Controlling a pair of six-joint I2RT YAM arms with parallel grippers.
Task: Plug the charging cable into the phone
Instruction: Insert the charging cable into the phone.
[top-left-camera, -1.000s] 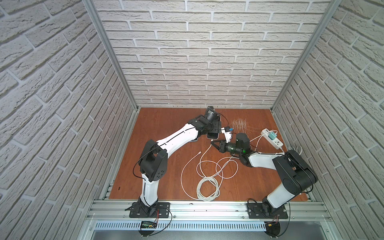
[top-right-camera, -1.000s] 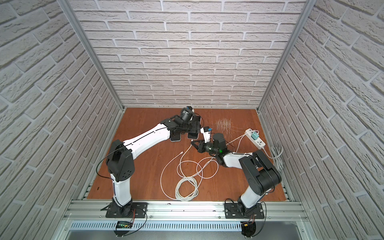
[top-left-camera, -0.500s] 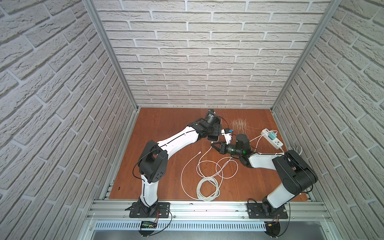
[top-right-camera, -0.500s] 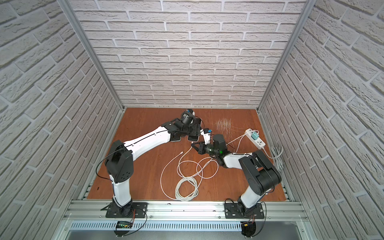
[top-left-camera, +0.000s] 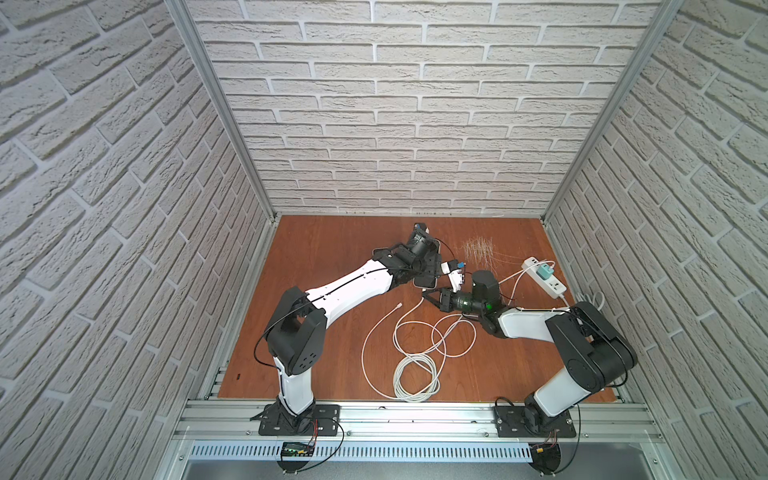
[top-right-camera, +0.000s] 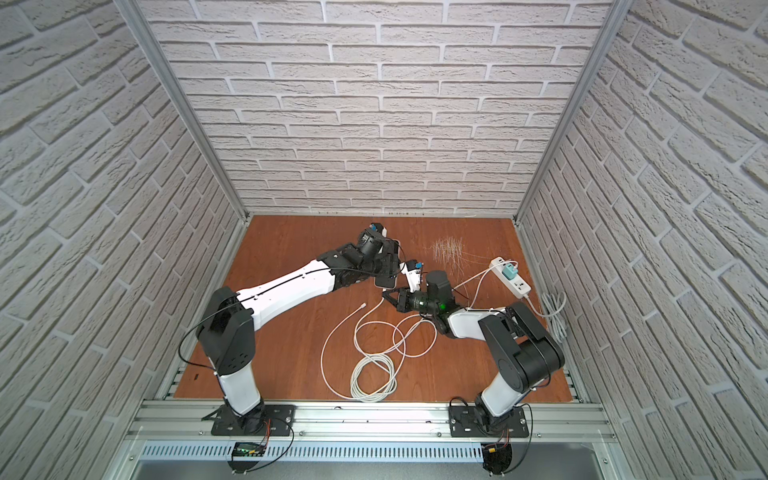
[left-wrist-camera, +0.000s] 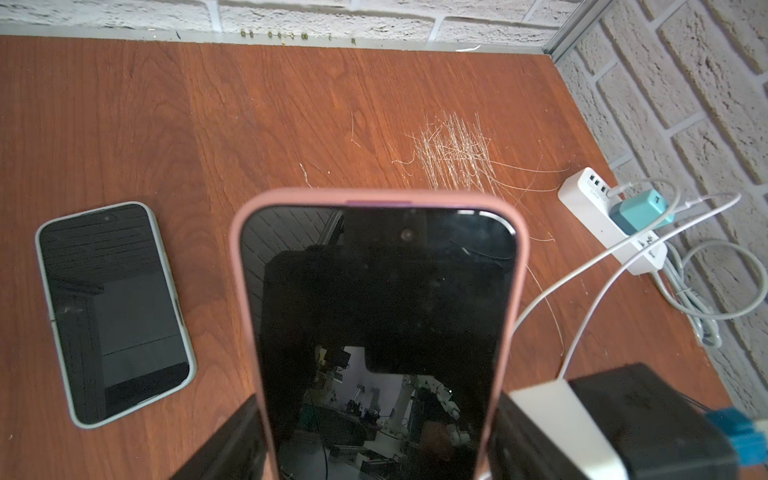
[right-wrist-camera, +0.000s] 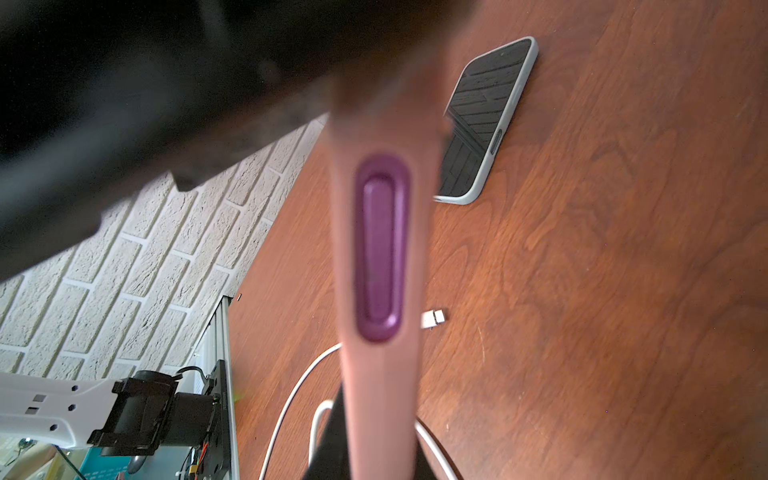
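Top views.
A: Where is the pink-cased phone (top-left-camera: 424, 283)?
B: Toward the back of the wooden surface (top-left-camera: 332, 257), held in the left jaws, which stand wide and clamp its two long sides. The right jaws sit just beside its near end, closed on the charging cable (top-left-camera: 405, 314); the strand runs out from their tip. Both top views agree.
A: Anything else?
B: A loose plug (top-left-camera: 399, 305) of another cable lies on the surface near the right jaws. A white power strip (top-right-camera: 517, 284) with a teal charger (top-right-camera: 508, 272) sits by the right wall.
Left wrist.
A: The grip?
B: The phone's dark screen faces the camera, its sides between two black fingers (left-wrist-camera: 224, 449), both touching the case. A grey-cased phone (left-wrist-camera: 112, 311) lies flat beside it, apart.
Right wrist.
A: The port end?
B: The pink edge fills the middle, blurred, its purple oval side button (right-wrist-camera: 380, 249) facing the camera. The right jaws' tips are hidden behind it; white cable curves out at either side below.
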